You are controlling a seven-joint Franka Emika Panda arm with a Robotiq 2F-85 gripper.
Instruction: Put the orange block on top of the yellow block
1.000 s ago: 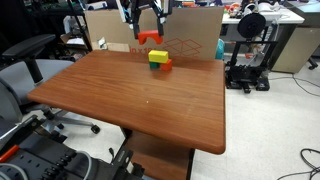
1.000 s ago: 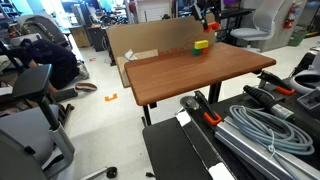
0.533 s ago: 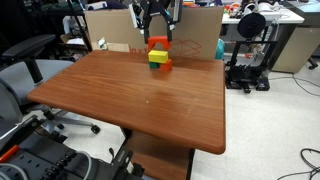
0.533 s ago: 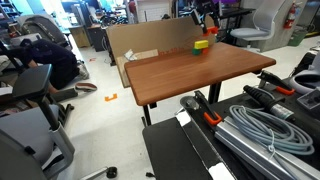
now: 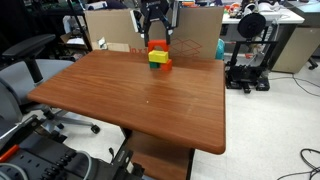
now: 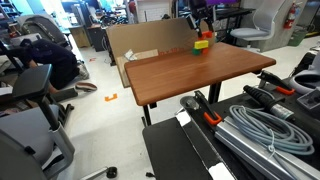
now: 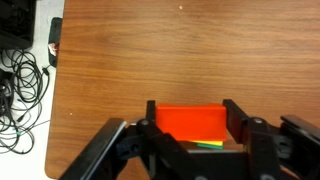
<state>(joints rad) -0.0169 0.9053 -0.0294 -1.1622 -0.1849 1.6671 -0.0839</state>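
Note:
My gripper (image 7: 188, 122) is shut on the orange block (image 7: 188, 124). In the wrist view a sliver of the yellow block (image 7: 207, 144) shows just under the orange block's lower edge. In both exterior views the gripper (image 5: 156, 38) (image 6: 203, 30) holds the orange block (image 5: 157, 45) (image 6: 203, 36) directly over the yellow block (image 5: 157, 57) (image 6: 201, 44) at the far end of the wooden table (image 5: 140, 95). I cannot tell whether the two blocks touch. Another orange piece (image 5: 166, 64) lies under the yellow block.
A cardboard panel (image 5: 195, 35) stands behind the table's far edge. Office chairs (image 5: 30, 55) stand to one side, a black equipment rack (image 5: 250, 55) to the other. Cables (image 7: 20, 80) lie on the floor beside the table edge in the wrist view.
The gripper has moved sideways with the orange block to a spot over the yellow block and has come down closer to it.

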